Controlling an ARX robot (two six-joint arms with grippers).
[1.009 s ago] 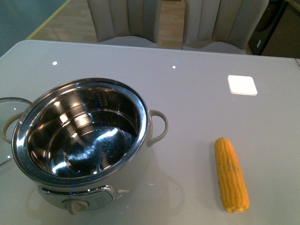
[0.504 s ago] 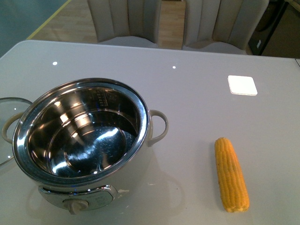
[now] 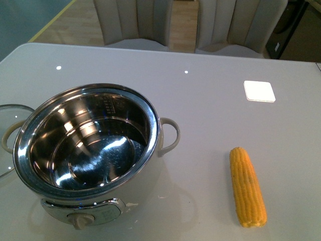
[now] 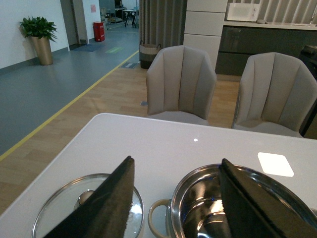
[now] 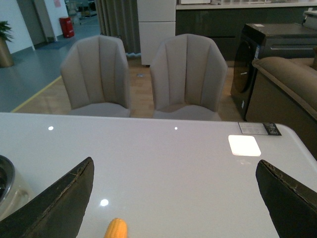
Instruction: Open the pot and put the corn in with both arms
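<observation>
Corn untouched; left gripper, right gripper agape (empty).

Left end effector and right end effector both gape (dark fingers spread wide).

At 8 o'clock you have the pot, mirror-polished steel inside, its loop handles and base smooth cream plastic, and at 9 o'clock the clear glass lid. The counter is smooth, glossy pale grey and throws back the ceiling lights, while the corn at 4 o'clock looks bumpy and dull. The chairs at 12 o'clock are ribbed beige upholstery, and the left tool and right tool are matt black with scuffed edges.
</observation>
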